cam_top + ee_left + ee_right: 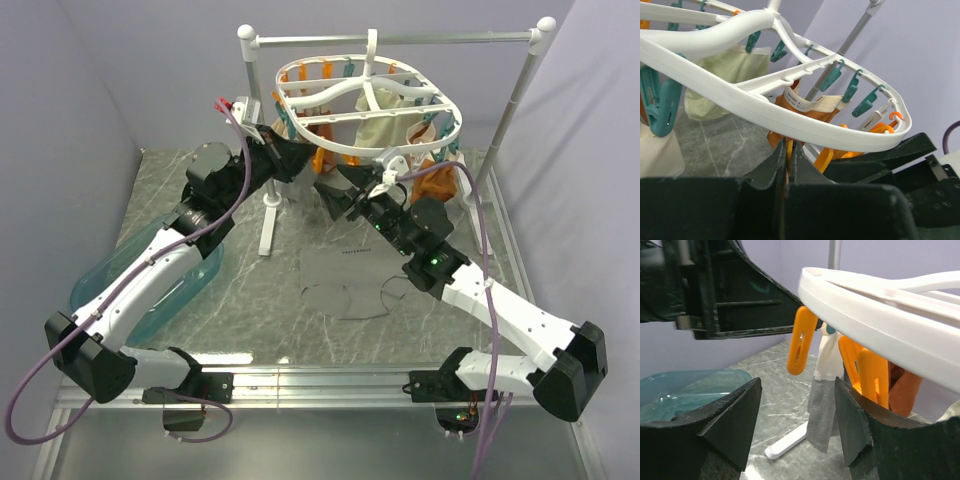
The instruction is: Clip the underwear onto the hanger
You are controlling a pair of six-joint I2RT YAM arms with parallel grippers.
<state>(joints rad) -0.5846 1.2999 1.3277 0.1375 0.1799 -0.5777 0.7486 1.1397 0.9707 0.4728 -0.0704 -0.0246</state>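
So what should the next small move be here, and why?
Probably close the right gripper: the underwear hangs between its fingers, while that gripper hangs open and empty under the hanger, and the left gripper is shut at its rim.

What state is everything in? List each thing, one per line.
Small grey fabric underwear: hanging from a peg.
White plastic oval hanger: hooked on white rail.
Brown-orange garment: hanging from pegs.
Cream cloth: hanging from pegs.
Left gripper: shut.
Right gripper: open, empty.
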